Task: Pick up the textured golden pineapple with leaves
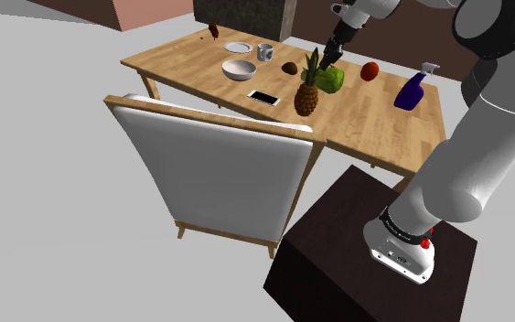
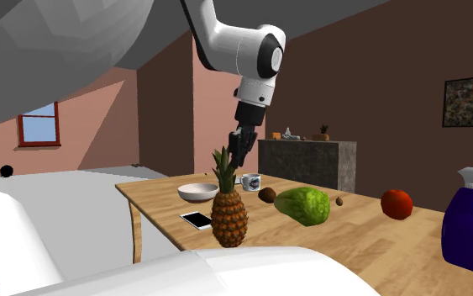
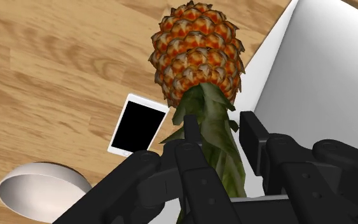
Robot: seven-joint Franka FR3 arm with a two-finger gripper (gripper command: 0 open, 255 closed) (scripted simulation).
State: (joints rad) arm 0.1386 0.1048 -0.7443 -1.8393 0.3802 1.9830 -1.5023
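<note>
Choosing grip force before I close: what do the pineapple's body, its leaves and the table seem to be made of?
Golden-orange pineapple body: looks like firm, matte rind, going by its raised diamond scales. Its dark green leaf crown: stiff, dull, overlapping blades, probably fibrous. Light brown table: wood with a smooth satin finish, grain lines showing plainly.

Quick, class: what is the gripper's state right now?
Gripper: open at the pineapple, fingers around its leafy crown; the fruit stands on the table.
</note>
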